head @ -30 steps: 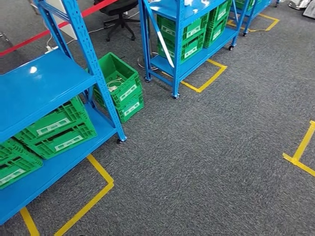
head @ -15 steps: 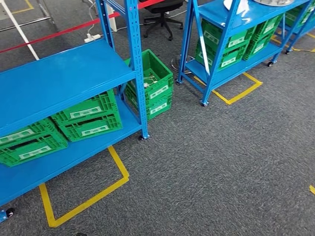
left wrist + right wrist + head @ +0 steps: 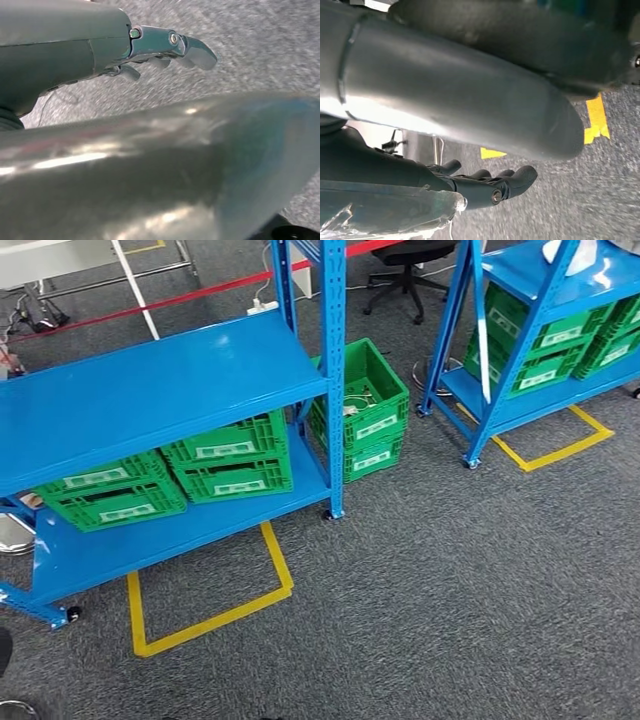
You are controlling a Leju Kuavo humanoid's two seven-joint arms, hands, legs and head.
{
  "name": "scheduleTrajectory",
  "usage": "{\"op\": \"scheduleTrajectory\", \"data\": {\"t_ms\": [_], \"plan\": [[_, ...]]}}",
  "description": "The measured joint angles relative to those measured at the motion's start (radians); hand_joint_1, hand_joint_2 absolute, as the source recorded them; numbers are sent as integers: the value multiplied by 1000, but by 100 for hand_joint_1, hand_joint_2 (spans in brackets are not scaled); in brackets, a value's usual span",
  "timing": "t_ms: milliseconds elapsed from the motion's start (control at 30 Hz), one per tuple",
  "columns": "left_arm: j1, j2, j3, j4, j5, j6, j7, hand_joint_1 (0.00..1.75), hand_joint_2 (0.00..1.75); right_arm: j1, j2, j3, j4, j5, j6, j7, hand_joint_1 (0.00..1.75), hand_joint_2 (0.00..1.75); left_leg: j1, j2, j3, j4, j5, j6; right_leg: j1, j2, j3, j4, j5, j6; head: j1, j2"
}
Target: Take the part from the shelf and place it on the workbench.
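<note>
A blue shelf (image 3: 166, 390) stands ahead on the left, its middle board bare. Four green crates (image 3: 226, 455) lie on its lower board. A second blue shelf (image 3: 528, 340) stands at the far right with a pale thing (image 3: 573, 255) on top; I cannot tell what it is. My left hand (image 3: 151, 45) hangs over grey carpet, fingers stretched out and apart from the thumb (image 3: 188, 160), nothing between them. The fingers of my right hand (image 3: 486, 187) are likewise stretched out under the thumb (image 3: 471, 95), with floor showing in the gap.
A green crate (image 3: 362, 410) holding pale cables sits on the floor between the shelves. Yellow floor tape (image 3: 211, 615) marks each shelf's place. A red line (image 3: 189, 295) and an office chair (image 3: 407, 270) lie behind. Open carpet (image 3: 453, 620) spreads in front.
The whole picture has slid right across the frames: the camera has swung left, bringing the near shelf to the middle. Nothing on the shelves has moved.
</note>
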Motion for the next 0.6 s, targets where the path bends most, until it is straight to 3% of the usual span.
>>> {"op": "scheduleTrajectory", "data": {"t_ms": [67,100,133,200,267,333,400,433,467,500,533,600], "plan": [[-2,0,0,0,-2,0,0,0,0,-2,0,0,0,0,0,0,0,0,-5,47,75,-138,48,8,5,-21,5,1,-5,6,-1,0],[-4,0,0,0,-3,0,0,0,0,-2,0,0,0,0,0,0,0,0,-8,64,97,-181,58,13,8,-31,6,1,-7,11,0,0],[-5,0,0,0,-4,0,0,0,0,-3,0,0,0,0,0,0,0,0,-11,71,104,-199,57,19,12,-41,9,0,-9,16,0,0],[-4,0,0,0,-5,0,0,0,0,-4,0,0,0,0,0,0,0,0,-11,48,103,-205,59,31,13,-58,15,-6,-12,26,0,0],[-1,1,0,0,-5,0,0,0,0,-6,0,-1,0,0,0,2,0,0,-5,24,104,-209,63,42,9,-20,7,22,-35,39,4,0],[-3,0,0,0,-6,0,0,0,0,-5,0,-1,0,0,0,2,0,0,-1,1,102,-211,67,50,6,44,-44,136,-95,48,12,0],[-4,0,0,0,-8,0,0,0,0,-3,0,-2,0,0,0,1,0,0,-2,-27,100,-210,69,54,6,65,-110,267,-145,50,15,0],[-4,0,0,0,-9,0,0,0,0,-2,0,-3,0,0,0,1,0,0,-2,-41,99,-210,69,55,6,67,-125,291,-143,49,16,0],[-3,0,0,0,-9,0,0,0,0,-2,0,-3,0,0,0,1,0,0,-2,-57,100,-210,70,54,5,69,-121,273,-120,48,16,0],[-2,1,0,0,-10,0,0,0,0,-2,0,-3,0,0,0,1,0,0,-1,-72,101,-209,70,53,4,76,-99,221,-83,47,16,0],[-2,1,0,0,-11,0,0,0,0,-2,0,-4,0,0,0,1,0,0,-1,-87,101,-209,70,51,1,99,-69,150,-44,46,17,0],[-3,1,0,1,-13,1,0,0,0,-1,0,-4,0,0,0,0,0,0,-2,-112,96,-204,72,41,-7,148,-21,35,-3,41,16,0]]}}
